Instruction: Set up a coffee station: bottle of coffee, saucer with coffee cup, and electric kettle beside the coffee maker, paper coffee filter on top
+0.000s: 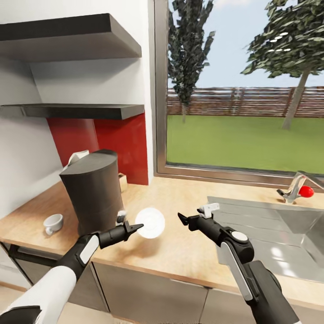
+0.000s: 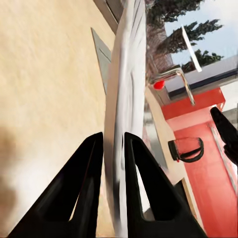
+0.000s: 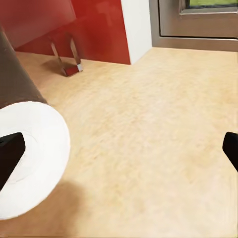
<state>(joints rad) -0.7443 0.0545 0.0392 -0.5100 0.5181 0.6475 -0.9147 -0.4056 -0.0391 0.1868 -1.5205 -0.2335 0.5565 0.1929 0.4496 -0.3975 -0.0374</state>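
1. The saucer (image 1: 150,222) is pinched by its rim in the left gripper (image 1: 137,226); the jaws are pressed onto it, one finger on each face, as the left wrist view shows (image 2: 121,124).
2. The saucer is held above the bench (image 1: 189,252), tilted nearly on edge, just beside the coffee maker (image 1: 93,191) on the side toward the sink (image 1: 270,234). A shadow is cast on the bench below it.
3. In the right wrist view the saucer (image 3: 29,158) is seen face-on beside the coffee maker's dark wall (image 3: 15,74).
4. The right gripper (image 1: 182,219) hovers over the middle of the bench, near the saucer but apart from it. The jaws are spread wide and hold nothing; both fingertips (image 3: 10,153) are seen at opposite edges of the right wrist view.
5. The coffee maker stands on the bench toward its left end, in front of the red backsplash (image 1: 121,144).
6. The cup (image 1: 53,223) sits upright on the bench near the front edge, on the far side of the coffee maker from the saucer, well apart from it.
7. A small white-and-metal piece seen in front of the coffee maker is part of the left gripper.
8. A wooden item (image 1: 122,182) is partly hidden behind the coffee maker, against the backsplash.
9. The tap (image 1: 294,186) with a red knob stands at the back edge of the sink, below the window (image 1: 243,90).
10. Two shelves (image 1: 76,110) are mounted on the wall above the coffee maker.
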